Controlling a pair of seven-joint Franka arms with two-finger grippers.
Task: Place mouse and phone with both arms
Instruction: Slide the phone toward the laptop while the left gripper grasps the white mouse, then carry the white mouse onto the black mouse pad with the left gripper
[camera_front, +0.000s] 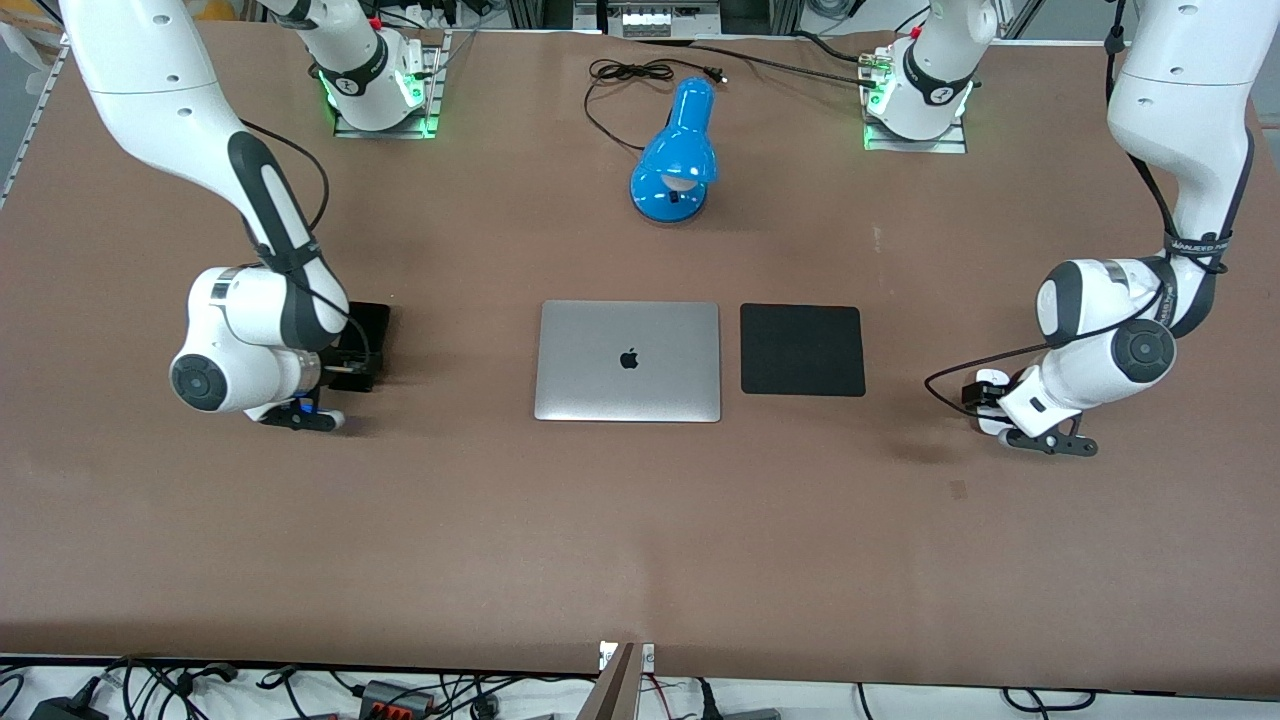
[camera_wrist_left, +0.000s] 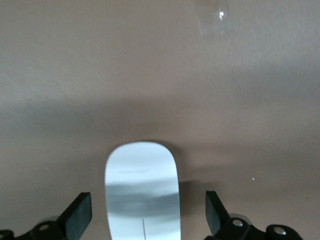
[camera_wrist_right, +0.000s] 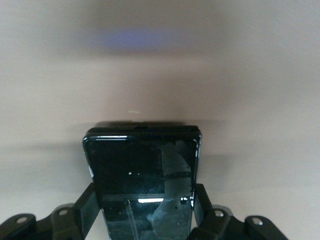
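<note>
Phone (camera_wrist_right: 142, 180), black, flat and shiny, is held just off the brown table (camera_front: 640, 520) at the right arm's end. The right gripper (camera_wrist_right: 142, 212) is bent low, fingers (camera_wrist_right: 85, 205) snug against its sides. Mouse (camera_wrist_left: 142, 192), white and smooth, lies at the other end between the left gripper's (camera_wrist_left: 148, 215) wide fingers (camera_wrist_left: 77, 215), not touching.

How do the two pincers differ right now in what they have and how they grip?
The left pincer straddles the white mouse with its fingers spread wide, gaps on both sides; the right pincer has its fingers pressed against the black phone's edges. The mouse is rounded and pale, the phone flat, dark and glossy. Both pincers are low at the table, at opposite ends of it.
</note>
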